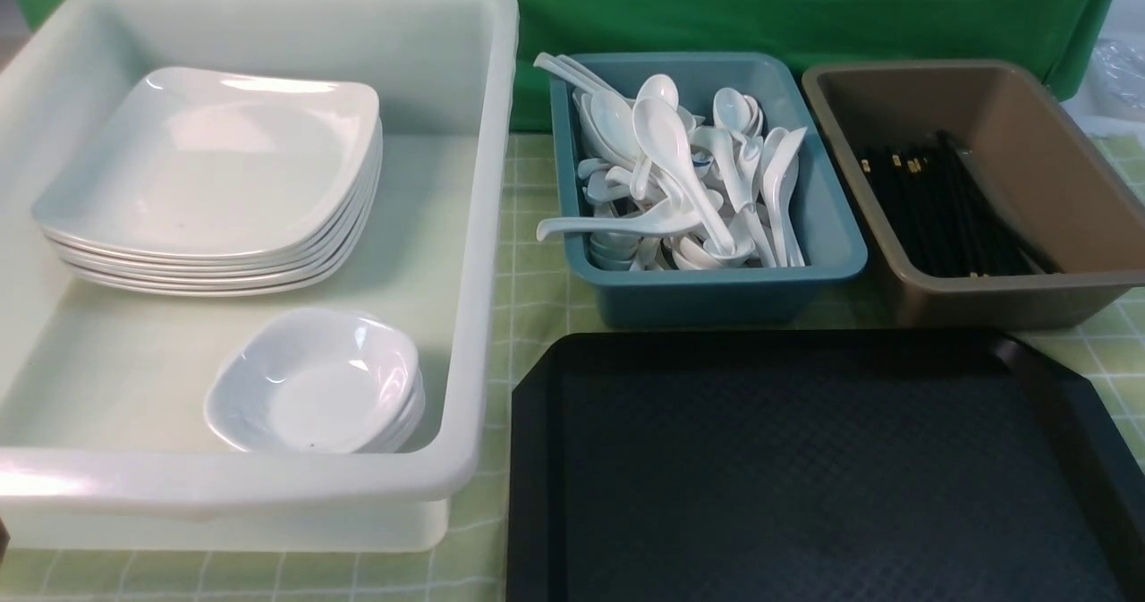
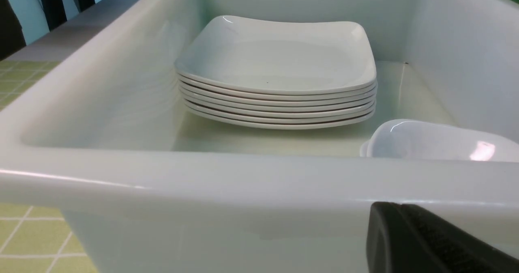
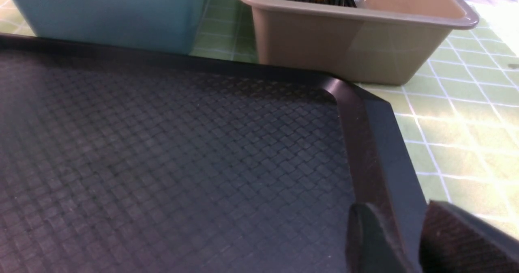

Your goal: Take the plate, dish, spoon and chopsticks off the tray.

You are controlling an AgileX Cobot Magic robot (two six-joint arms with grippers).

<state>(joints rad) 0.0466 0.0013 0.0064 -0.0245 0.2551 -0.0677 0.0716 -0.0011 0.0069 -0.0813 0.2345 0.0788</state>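
The large black textured plastic tray (image 1: 823,459) lies bare at the bench's near right corner, a stiff, light slab best gripped by its raised rim, while glossy, slippery white square plates (image 1: 210,168) sit stacked in the white tub (image 1: 483,226); left jaws together, right jaws apart.

Glossy white plate (image 1: 210,159), seemingly ceramic; matt textured plastic tray (image 1: 805,468).

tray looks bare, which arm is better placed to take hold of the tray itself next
Right. The right gripper hangs above the tray, its part-open fingers over the right rim near the far corner. The left gripper is shut and faces the outer wall of the white tub, away from the tray.
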